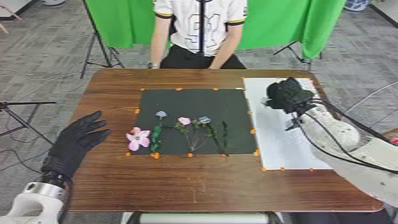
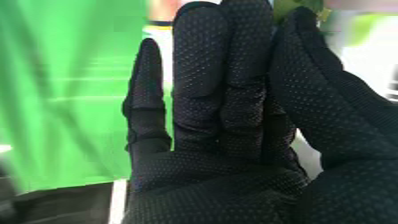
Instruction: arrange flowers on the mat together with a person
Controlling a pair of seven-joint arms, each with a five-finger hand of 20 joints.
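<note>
Across the wooden table (image 1: 195, 192), everything is lying within reach of my two arms, presumably so that a person opposite can work on it too. The black mat (image 1: 191, 102) is taking the middle as the place for the arrangement, and the white sheet (image 1: 289, 152) is lying beside it on the right, probably as a staging area.

Over the far part of that sheet, I am holding the right hand (image 1: 290, 95) with its fingers nearly straight and its thumb closing against the fingertips, where it appears to be pinching a green piece (image 2: 286, 6). That light grip is likely sparing something delicate. Left of the mat, my left hand (image 1: 73, 145) is hanging open, fingers relaxed and empty, leaving the work area free.

On the mat, the leafy stem (image 1: 156, 137) and the long green stem (image 1: 226, 137) are running near to far, almost parallel. The large pink bloom (image 1: 138, 139) is lying at the left edge, facing up. The small pink bloom (image 1: 185, 121) and two blue blooms (image 1: 161, 114) are pointing toward the far side, their stems trailing toward me. Which way the pinched piece is pointing, I am not managing to tell.
</note>
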